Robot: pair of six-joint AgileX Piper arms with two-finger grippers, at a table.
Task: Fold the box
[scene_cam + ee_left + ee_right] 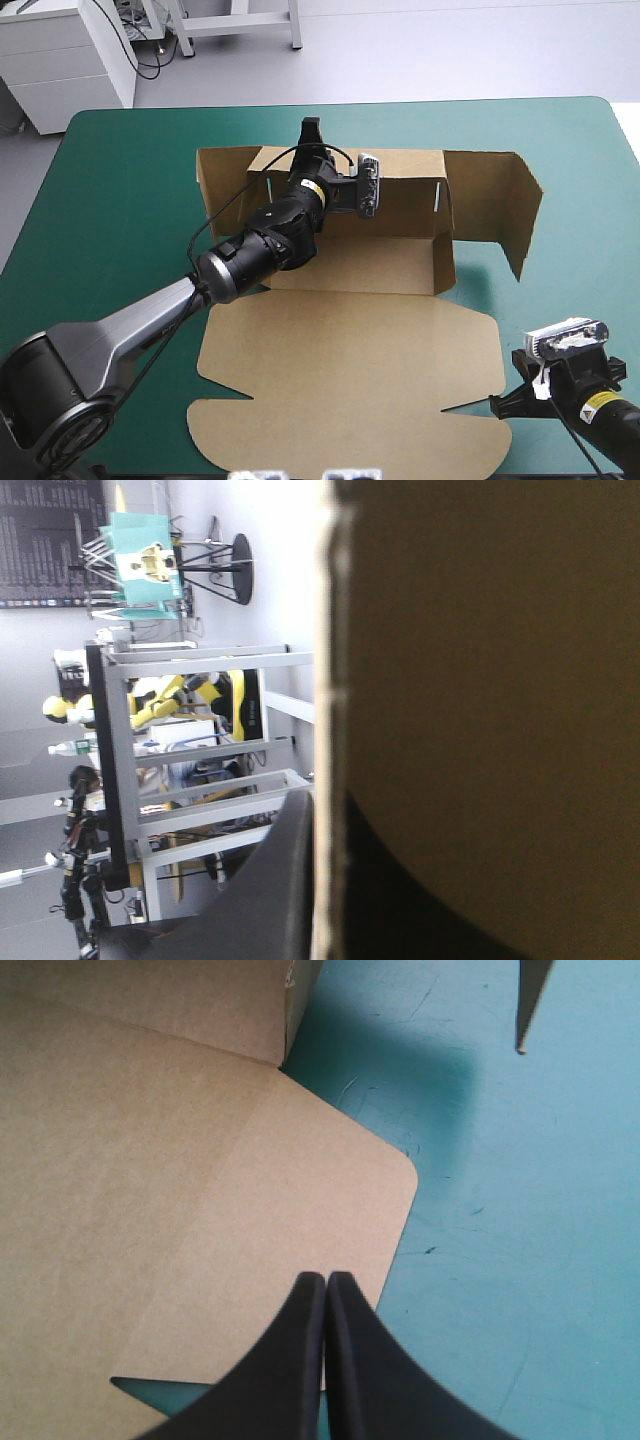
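1. The box [385, 265] lay in the middle of the table's teal-green cover [120, 200]. Its far part was raised into walls and its lid [350, 370] lay flat on the near side.
2. The left gripper [312, 132] sat at the top edge of the far wall [410, 195], clamped on the board.
3. In the left wrist view the wall's pale edge ran up between the two black fingers [285, 880], one on each face, with only the sheet between them.
4. The right gripper [500, 404] was low, just beside the lid's right edge near the near right corner of the table.
5. Its fingers [300, 1360] were pressed together in one pointed arch, grasping nothing. Their tips lay over the lid's right side, just inside its edge. Whether they touched the board could not be told.
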